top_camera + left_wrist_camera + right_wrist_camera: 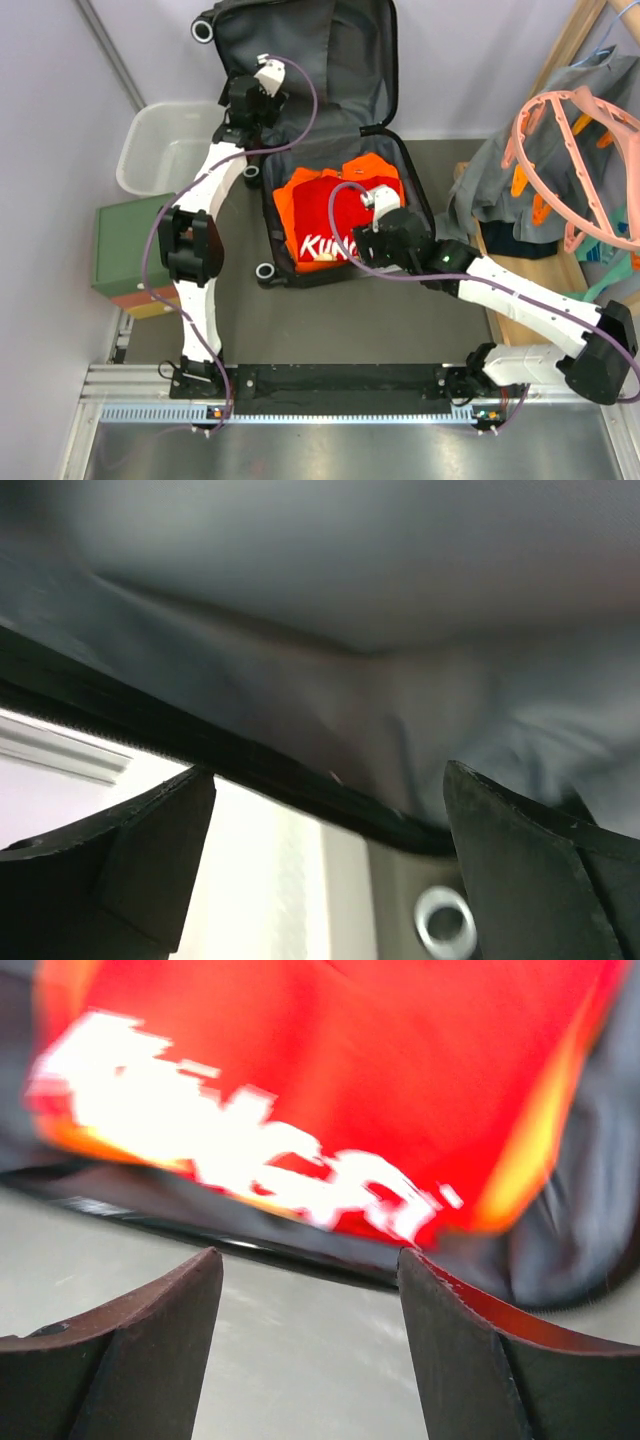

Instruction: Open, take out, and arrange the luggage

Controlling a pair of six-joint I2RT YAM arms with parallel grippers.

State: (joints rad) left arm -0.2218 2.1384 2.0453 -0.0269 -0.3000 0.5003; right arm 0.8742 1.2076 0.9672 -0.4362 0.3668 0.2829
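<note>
Left arm (213,185) and right arm (520,295): white links, black joint housings, each trailed by a purple cable (316,100). Fingers (140,1350) of the right hand (310,1335) are black wedges.

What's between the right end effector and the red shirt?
Right wrist view: grey table and the luggage rim appear between the right end effector and the red shirt.

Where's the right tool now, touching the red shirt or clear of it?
Cannot tell. Right wrist view: the open right tool frames table, red shirt just past its blurred tips; top view's arm hides them.
</note>
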